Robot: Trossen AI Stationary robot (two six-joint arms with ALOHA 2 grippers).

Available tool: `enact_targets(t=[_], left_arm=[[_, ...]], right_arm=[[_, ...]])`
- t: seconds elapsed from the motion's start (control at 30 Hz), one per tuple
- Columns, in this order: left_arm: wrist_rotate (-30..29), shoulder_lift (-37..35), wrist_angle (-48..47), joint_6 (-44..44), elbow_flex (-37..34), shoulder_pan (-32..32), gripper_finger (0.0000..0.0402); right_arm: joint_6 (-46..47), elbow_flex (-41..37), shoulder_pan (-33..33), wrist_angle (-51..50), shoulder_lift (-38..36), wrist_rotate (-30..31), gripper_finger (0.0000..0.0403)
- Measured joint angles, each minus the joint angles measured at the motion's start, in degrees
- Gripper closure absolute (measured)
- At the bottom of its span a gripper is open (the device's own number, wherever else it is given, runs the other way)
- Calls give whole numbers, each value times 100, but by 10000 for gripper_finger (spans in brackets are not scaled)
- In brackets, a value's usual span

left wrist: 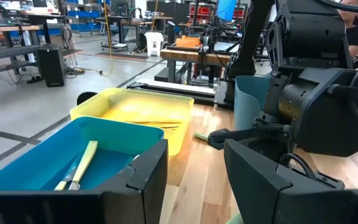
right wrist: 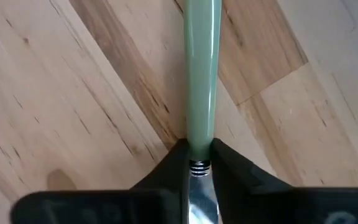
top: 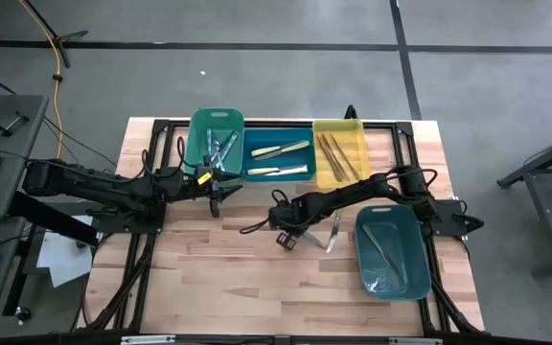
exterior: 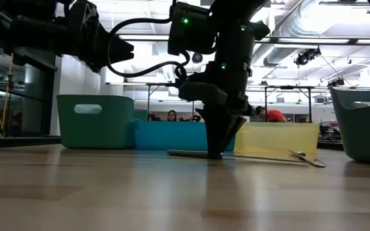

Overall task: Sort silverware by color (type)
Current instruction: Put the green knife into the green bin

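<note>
High view: right gripper (top: 287,233) is down on the surface (top: 218,278), a utensil (top: 334,230) lying beside the teal bin (top: 391,251). Low view: its fingers hide the contact. Right wrist: it's pinching the green-handled utensil (right wrist: 202,74). Left gripper (left wrist: 194,171) spread, beside the blue bin (left wrist: 48,158).

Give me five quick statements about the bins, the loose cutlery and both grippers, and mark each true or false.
1. The right gripper is down at the table, its fingers around a green-handled utensil. True.
2. The yellow bin holds pale yellow-handled pieces. False: it holds brownish ones; the yellow-handled pieces lie in the blue bin.
3. The left gripper carries a utensil. False: it is open and empty, beside the green bin.
4. A second utensil lies loose on the table beside the teal bin. True.
5. The teal bin is empty. False: it holds at least one utensil.
</note>
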Motion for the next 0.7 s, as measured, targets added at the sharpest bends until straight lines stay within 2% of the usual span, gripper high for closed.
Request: enact_targets(t=[0.17, 0.37, 0.53, 0.7], left_arm=[[0, -1, 0, 0, 0, 0, 250], [0, -1, 0, -1, 0, 0, 250], [0, 1, 0, -2, 0, 0, 250], [0, 0, 0, 0, 0, 0, 250]], right_arm=[[-57, -4, 0, -15, 4, 0, 369], [-125, -11, 0, -19, 4, 0, 350], [-141, -11, 0, -22, 4, 0, 368], [-141, -15, 0, -22, 4, 0, 367]])
